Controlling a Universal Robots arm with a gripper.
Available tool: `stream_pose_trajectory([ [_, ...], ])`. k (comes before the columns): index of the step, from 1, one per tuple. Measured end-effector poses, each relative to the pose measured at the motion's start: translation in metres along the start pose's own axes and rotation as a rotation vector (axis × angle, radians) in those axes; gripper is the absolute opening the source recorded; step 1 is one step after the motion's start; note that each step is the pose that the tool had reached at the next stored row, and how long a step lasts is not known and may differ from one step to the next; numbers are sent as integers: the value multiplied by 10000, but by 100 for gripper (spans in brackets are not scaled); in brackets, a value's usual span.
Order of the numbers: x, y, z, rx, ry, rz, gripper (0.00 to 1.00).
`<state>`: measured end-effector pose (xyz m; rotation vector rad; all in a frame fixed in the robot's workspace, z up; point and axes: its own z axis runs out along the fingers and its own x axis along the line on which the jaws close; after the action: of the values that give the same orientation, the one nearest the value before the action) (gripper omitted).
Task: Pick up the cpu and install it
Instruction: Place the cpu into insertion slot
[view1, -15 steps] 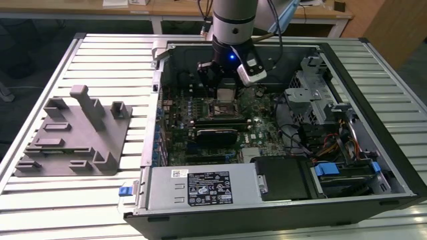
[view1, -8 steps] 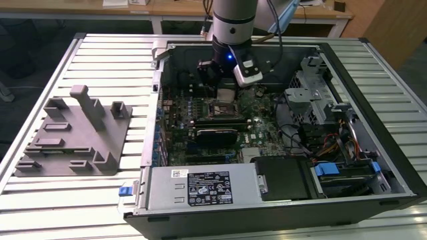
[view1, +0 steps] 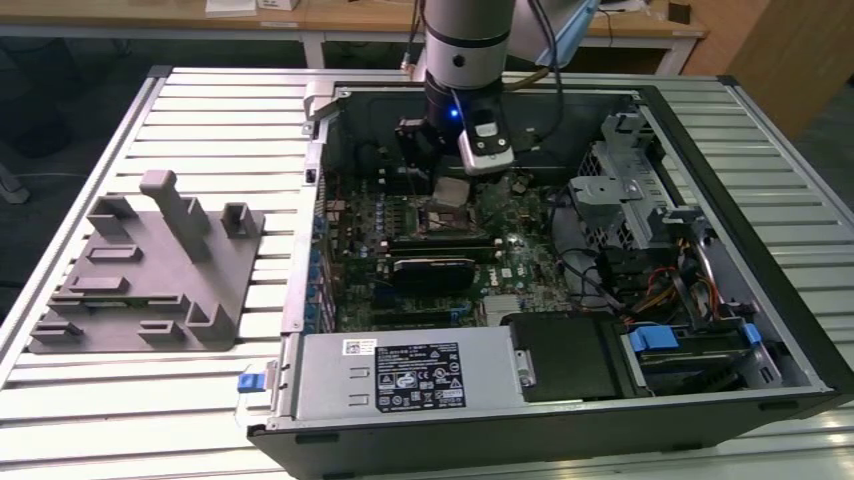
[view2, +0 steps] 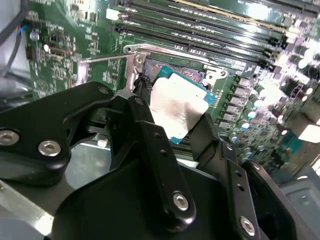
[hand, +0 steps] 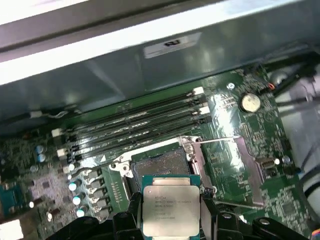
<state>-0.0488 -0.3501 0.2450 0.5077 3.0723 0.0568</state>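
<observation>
Slatted surface (view1: 200, 110), open computer case (view1: 534, 440) on it, and the tool (view2: 175, 122) grips the cpu (hand: 171, 209) by its edges above the motherboard (view1: 514, 260), socket (view1: 445, 217) at its 6 o'clock in the exterior view, so it wants squaring to that frame and a level, straight, gentle descent.

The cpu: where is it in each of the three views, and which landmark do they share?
Exterior view: the cpu hangs in the gripper over the motherboard, close to the socket.
Second wrist view: the cpu between the gripper's black fingers, with the socket behind it.
First wrist view: the cpu between the fingers, the socket just beyond.
Shared landmark: the square socket on the green motherboard.
</observation>
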Motion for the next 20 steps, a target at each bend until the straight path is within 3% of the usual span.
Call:
stream_pose_trajectory([
  [20, 0, 0, 6, 75, -147, 3642, 55],
])
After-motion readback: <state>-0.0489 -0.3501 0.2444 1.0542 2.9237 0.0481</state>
